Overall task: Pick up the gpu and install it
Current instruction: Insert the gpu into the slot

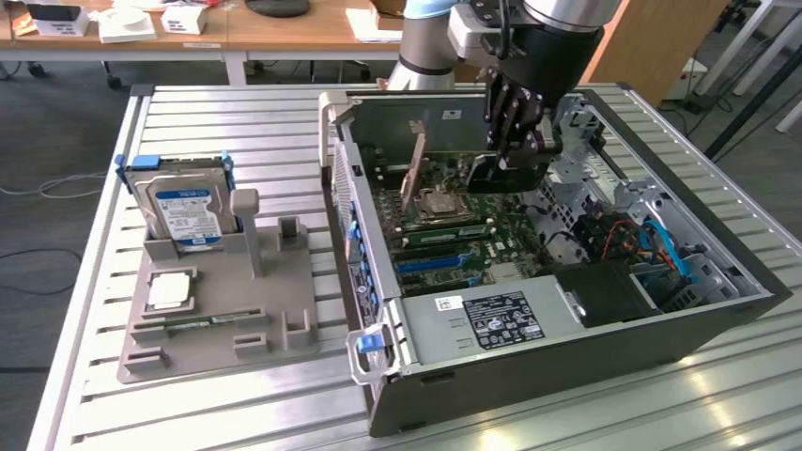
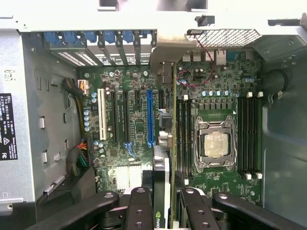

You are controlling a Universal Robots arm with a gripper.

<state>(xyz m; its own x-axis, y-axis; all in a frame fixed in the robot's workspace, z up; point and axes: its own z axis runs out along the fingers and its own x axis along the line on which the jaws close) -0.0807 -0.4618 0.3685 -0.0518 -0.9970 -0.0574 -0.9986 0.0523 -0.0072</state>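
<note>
slatted table (image 1: 225,404), open pc case (image 1: 564,366): jaws clamped on gpu (image 2: 161,182), edge-on above motherboard (image 2: 134,124).

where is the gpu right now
In the exterior view the gpu hangs in the pincer inside the open computer case, over the motherboard, just to the exterior view's right of the cpu socket.

The arm (image 1: 564,11) points straight down, jaws clamped partway shut.
</note>
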